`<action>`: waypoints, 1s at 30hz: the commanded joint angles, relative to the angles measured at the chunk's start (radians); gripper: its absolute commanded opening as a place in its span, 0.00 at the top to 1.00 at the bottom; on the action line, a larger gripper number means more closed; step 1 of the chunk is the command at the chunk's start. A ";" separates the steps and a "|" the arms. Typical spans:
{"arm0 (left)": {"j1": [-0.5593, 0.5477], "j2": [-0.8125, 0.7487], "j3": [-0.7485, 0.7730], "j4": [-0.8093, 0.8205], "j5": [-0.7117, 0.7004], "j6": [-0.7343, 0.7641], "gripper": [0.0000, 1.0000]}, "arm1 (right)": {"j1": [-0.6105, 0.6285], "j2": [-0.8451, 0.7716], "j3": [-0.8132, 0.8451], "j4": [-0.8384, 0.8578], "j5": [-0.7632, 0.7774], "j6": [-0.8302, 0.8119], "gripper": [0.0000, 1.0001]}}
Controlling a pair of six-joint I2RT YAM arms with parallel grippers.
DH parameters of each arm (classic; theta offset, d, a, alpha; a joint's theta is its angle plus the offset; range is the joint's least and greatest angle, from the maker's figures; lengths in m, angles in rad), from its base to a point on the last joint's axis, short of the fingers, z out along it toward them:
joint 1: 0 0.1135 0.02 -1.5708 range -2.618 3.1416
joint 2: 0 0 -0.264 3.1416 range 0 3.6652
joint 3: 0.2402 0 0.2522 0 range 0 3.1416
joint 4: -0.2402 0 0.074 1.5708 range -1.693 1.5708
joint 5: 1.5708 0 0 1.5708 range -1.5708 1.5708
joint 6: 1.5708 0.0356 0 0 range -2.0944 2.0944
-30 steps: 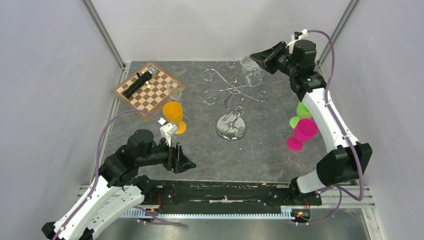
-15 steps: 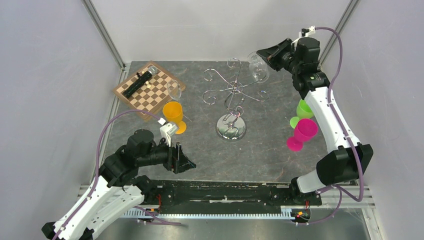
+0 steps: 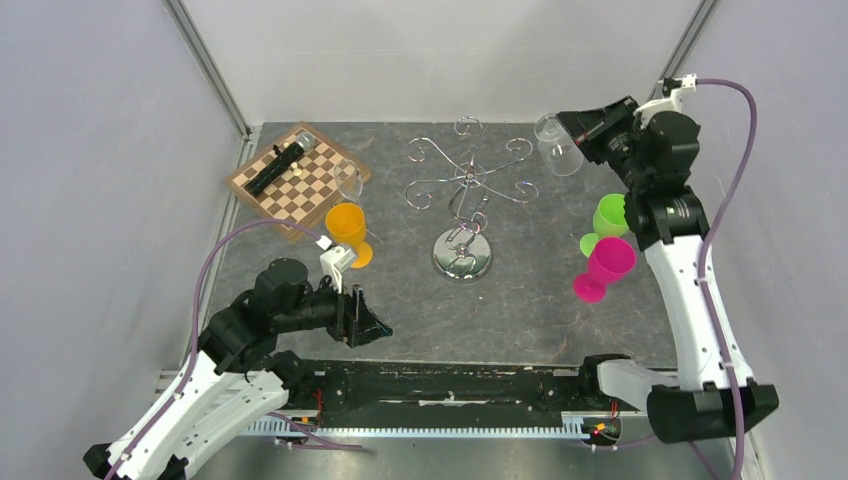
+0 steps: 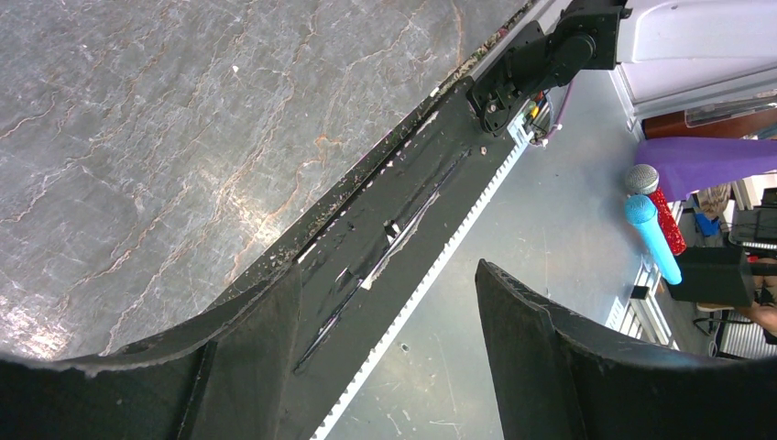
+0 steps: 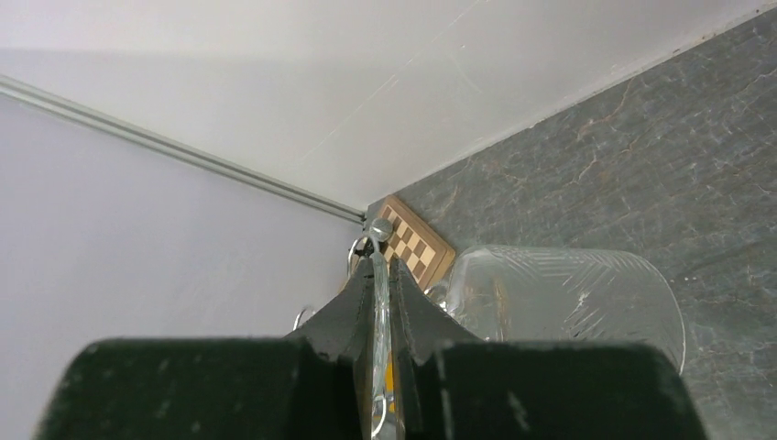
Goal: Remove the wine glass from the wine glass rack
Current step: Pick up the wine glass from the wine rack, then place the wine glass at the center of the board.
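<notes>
The chrome wine glass rack [image 3: 463,185] stands mid-table, scroll arms spread above its round domed base. A clear wine glass [image 3: 556,143] hangs in the air to the right of the rack, apart from its arms. My right gripper [image 3: 585,127] is shut on the glass's thin foot. In the right wrist view the fingers [image 5: 348,316] pinch the foot edge-on, with the patterned bowl [image 5: 568,298] to the right. My left gripper [image 3: 378,327] is open and empty, low near the table's front edge; its wrist view shows the table edge and floor between the fingers [image 4: 522,339].
A chessboard [image 3: 297,180] with a black cylinder on it lies at the back left. An orange plastic goblet [image 3: 348,231] and another clear glass [image 3: 350,180] stand beside it. Green [image 3: 606,220] and pink [image 3: 605,266] plastic goblets stand at the right, below my right arm.
My right gripper has pulled back to the right and upward with the wine glass, carrying it off the rack's arm. The left arm has not moved.
</notes>
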 commanded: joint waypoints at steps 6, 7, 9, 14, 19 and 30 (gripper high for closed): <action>-0.003 -0.009 0.002 0.027 -0.006 -0.036 0.24 | -0.005 -0.223 -0.110 0.037 -0.014 -0.052 1.00; -0.003 -0.010 0.004 0.024 -0.007 -0.038 0.24 | -0.005 -0.247 -0.119 0.022 -0.017 -0.059 1.00; -0.003 -0.011 0.008 0.019 -0.010 -0.042 0.24 | -0.005 -0.295 -0.144 -0.001 -0.034 -0.074 1.00; -0.003 -0.007 0.043 0.008 -0.017 -0.075 0.24 | -0.005 -0.396 -0.196 -0.051 -0.126 -0.108 1.00; -0.003 -0.011 0.099 0.011 -0.025 -0.138 0.24 | -0.006 -0.468 -0.232 -0.116 -0.242 -0.163 1.00; -0.003 -0.038 0.105 0.077 -0.001 -0.332 0.24 | -0.006 -0.593 -0.362 -0.206 -0.491 -0.316 1.00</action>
